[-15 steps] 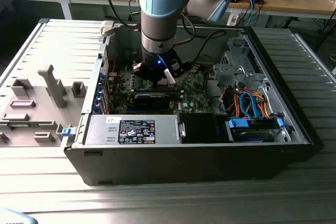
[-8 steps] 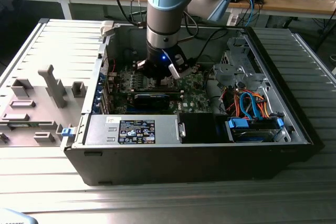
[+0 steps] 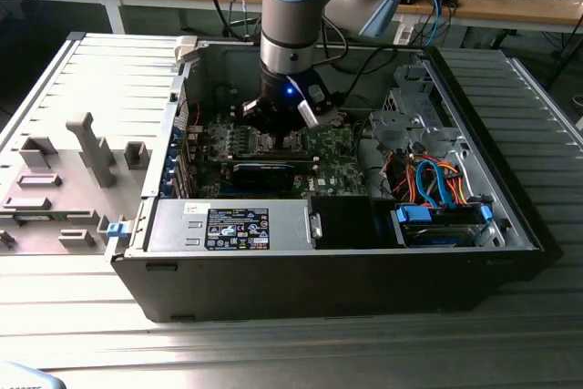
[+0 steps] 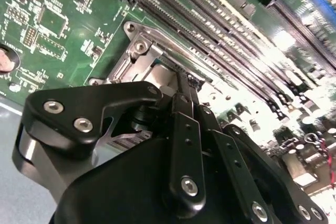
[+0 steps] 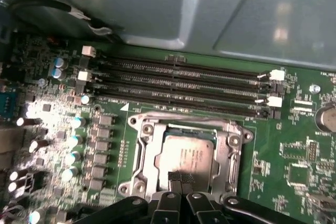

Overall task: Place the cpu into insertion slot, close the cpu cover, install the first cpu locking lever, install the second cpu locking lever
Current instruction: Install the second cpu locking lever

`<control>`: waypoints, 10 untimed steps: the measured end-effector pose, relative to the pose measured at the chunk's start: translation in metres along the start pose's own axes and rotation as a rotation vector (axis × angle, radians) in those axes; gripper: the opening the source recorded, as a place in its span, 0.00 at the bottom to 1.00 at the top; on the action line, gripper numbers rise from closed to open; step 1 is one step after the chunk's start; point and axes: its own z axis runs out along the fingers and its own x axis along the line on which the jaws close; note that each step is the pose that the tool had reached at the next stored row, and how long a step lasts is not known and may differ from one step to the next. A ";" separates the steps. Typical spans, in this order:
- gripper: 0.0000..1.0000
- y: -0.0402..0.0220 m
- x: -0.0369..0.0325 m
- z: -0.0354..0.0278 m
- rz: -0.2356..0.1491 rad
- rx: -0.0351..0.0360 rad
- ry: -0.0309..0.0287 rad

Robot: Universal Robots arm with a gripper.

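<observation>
The arm reaches down into the open computer case (image 3: 510, 225), and its gripper (image 5: 180, 181) is right over the socket. The chip (image 5: 188, 157) lies flat in the socket on the green board (image 5: 294, 177), with the metal cover (image 5: 152, 150) framing it. The jaws are pinched nearly together, their tips touching or almost touching the chip's edge. They hold nothing.

I think a hard push could press the chip crooked and bend the tiny pins under it. A sideways slide could scratch the chip or knock the long black slots (image 5: 178, 85) nearby.
</observation>
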 end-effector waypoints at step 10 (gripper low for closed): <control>0.11 0.0043 -0.0006 -0.0330 0.001 0.0505 0.0070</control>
